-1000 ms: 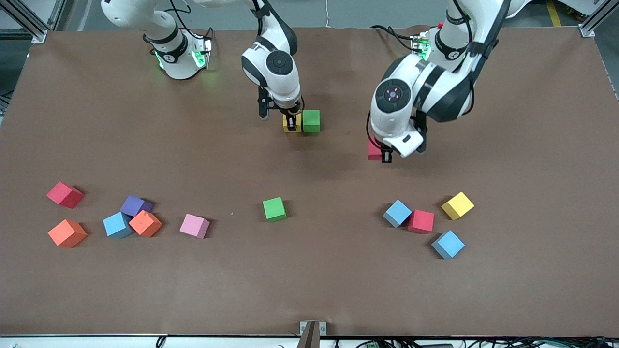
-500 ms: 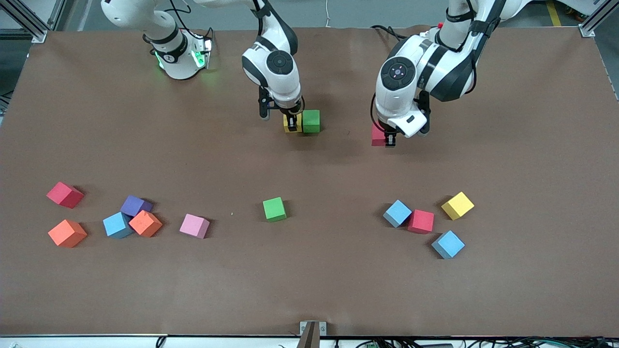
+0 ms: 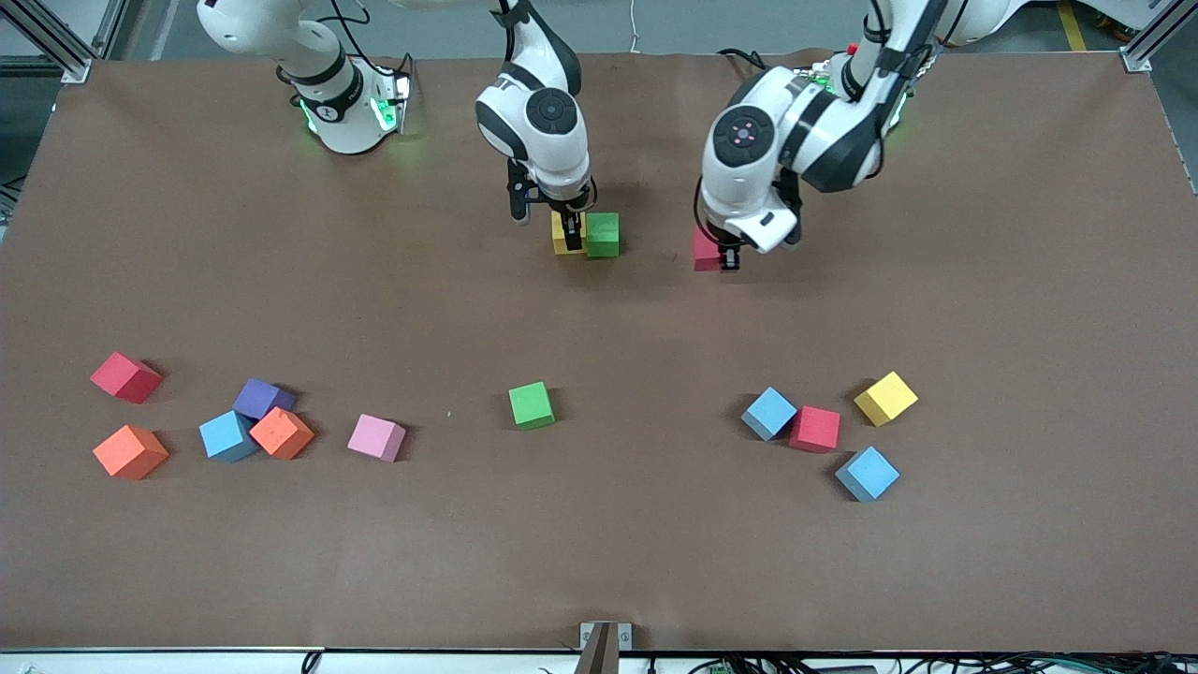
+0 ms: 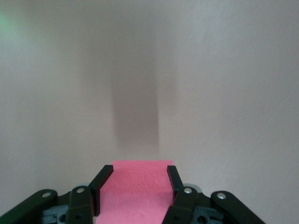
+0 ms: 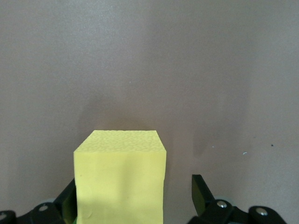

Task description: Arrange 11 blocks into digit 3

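While my right claw [image 3: 571,241] stands spread around the small yellow matte foam cube [image 3: 562,234] — a gap shows between one finger [image 5: 202,191] and the cube's side in the right wrist view — that cube sits on the brown tabletop [image 3: 599,562], touching a green foam cube [image 3: 602,234] on the side toward my left arm's end. My left claw [image 3: 725,260] is pinching a red-pink foam cube [image 3: 706,251], both fingers [image 4: 174,179] pressed against its sides, over bare tabletop a little toward my left arm's end from the yellow-green pair.

Nearer the front camera lie the loose cubes. Toward my right arm's end: a red cube [image 3: 125,376], an orange cube [image 3: 130,451], then a blue cube [image 3: 227,436], a purple cube [image 3: 262,398] and a second orange cube [image 3: 281,432] bunched together, and a pink cube [image 3: 376,437] just apart. Another green cube [image 3: 531,405] sits alone near the middle. Toward my left arm's end, a light blue cube [image 3: 768,413] touches a red cube [image 3: 815,429], with a second yellow cube [image 3: 884,398] and another blue cube [image 3: 867,473] close by.
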Controlling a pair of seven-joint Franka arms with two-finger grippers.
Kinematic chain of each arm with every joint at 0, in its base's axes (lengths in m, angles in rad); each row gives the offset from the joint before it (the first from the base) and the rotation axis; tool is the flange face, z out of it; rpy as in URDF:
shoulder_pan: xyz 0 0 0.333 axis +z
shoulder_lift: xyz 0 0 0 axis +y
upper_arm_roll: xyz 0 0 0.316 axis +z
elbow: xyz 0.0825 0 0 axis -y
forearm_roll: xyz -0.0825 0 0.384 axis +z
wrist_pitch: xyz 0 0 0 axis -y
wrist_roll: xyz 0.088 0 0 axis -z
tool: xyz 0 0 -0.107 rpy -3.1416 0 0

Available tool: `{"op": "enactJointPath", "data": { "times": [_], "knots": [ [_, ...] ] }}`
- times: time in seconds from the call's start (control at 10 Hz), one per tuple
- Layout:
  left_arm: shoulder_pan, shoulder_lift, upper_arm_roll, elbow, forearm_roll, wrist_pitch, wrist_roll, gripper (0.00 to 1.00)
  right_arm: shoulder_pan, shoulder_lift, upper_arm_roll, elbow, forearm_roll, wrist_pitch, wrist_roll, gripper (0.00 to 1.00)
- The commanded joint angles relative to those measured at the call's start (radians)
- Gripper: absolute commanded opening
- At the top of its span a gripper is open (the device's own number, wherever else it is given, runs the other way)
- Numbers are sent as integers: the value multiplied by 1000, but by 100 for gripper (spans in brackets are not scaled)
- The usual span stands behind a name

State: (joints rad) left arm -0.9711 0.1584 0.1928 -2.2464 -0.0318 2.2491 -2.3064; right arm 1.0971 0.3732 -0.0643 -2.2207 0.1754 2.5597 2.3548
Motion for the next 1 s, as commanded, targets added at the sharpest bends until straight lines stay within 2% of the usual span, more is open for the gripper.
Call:
{"op": "enactJointPath", "data": {
  "times": [0.0, 0.3, 0.9],
  "knots": [
    [-3, 108, -65, 5, -14, 140, -109, 14, 0, 0, -8, 3, 7, -7, 17, 100],
    [-11, 163, -151, 7, -13, 217, -217, 13, -19, -49, -37, 28, 7, -88, 18, 100],
    [-58, 179, -164, -16, -11, 296, -265, 13, -100, -221, -40, 42, 1, -309, -14, 100]
  ]
}}
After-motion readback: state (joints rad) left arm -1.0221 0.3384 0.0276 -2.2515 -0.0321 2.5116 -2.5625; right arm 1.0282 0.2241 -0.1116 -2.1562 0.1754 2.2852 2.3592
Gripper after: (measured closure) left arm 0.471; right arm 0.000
